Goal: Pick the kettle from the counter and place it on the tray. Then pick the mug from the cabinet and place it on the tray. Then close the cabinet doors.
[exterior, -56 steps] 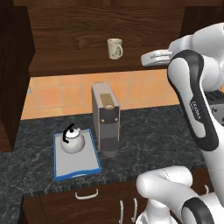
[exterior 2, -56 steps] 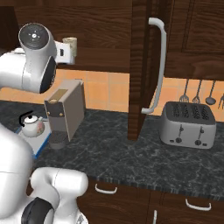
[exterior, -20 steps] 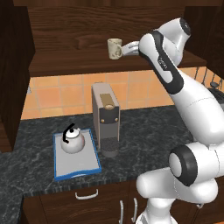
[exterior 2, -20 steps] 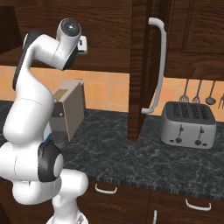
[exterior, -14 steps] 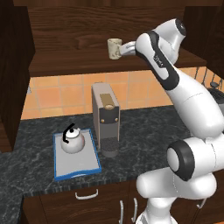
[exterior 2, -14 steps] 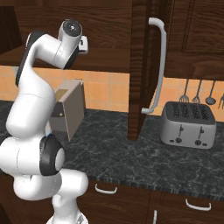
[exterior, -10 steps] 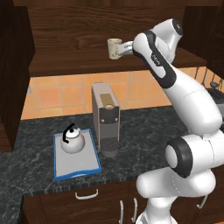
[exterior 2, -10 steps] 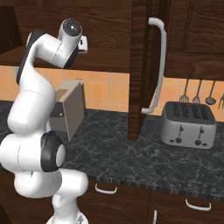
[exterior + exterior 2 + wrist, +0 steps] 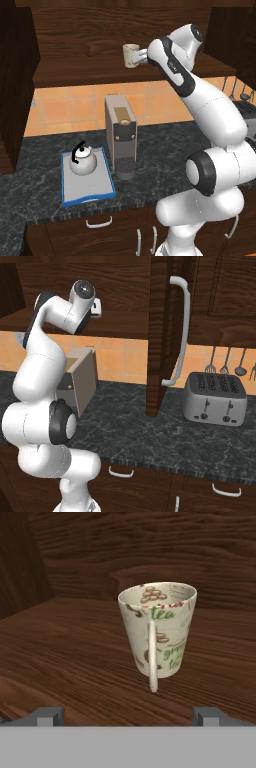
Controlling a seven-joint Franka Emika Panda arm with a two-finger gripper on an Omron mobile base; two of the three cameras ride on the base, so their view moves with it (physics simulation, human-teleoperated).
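mug [image 9: 157,629] | gripper [image 9: 128,716] closer now, spread wide, holding nothing (handle facing it) | kettle [image 9: 82,160] on tray [image 9: 67,186]

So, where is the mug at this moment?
The mug stands upright on the cabinet shelf, upper middle of the left base view, above the coffee machine. The gripper faces its handle.

Arm hides the mug [image 9: 131,55] handle; gripper [image 9: 141,58] jaws perhaps open
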